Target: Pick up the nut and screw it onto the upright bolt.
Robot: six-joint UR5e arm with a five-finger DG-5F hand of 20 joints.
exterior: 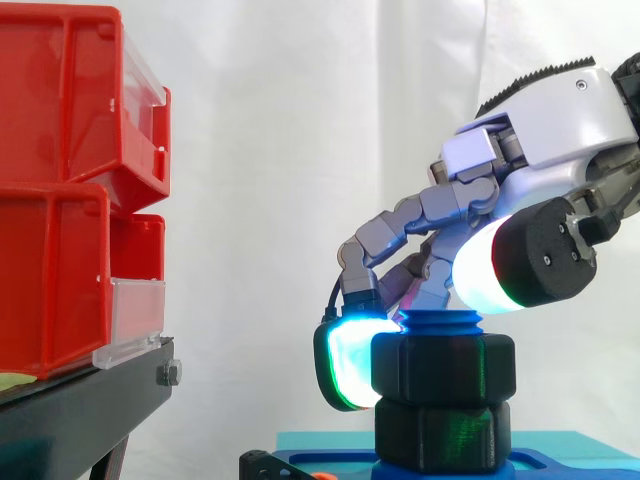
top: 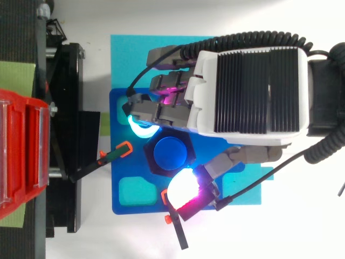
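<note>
White curtain hangs behind the whole work, and far to the hand's outer side the red bins point(exterior: 60, 190) sit stacked on the black stand point(exterior: 80, 410), well apart from the fingers with open air between. Nearer, under the fingertips, a blue base plate point(top: 121, 162) lies on a cyan mat point(top: 129, 54). An orange-tipped clip point(top: 123, 148) lies low on the plate just beyond the fingers, and a second clip point(top: 175, 224) lies beyond the thumb. The nut point(exterior: 443, 365) is no longer loose: it sits around the upright bolt point(exterior: 440, 322), whose blue threaded top pokes out above it, with another black hexagonal piece point(exterior: 440, 435) directly beneath. The bolt's long axis stands vertical, straight below the gap between fingers and thumb, so any turning must go round that line. The hand point(top: 248, 86) reaches in from the right with its fingers curled round the nut. One cyan-green fingertip point(exterior: 345, 365) is pressed on the nut's far face. The thumb point(exterior: 478, 275) glows white on the opposite side, a little higher, above the nut's top edge; its pad does not touch the nut. Judging from this, threading is begun and more turns remain. Above and outward is free room, but the two clips sit close to the sweep of the pads.
</note>
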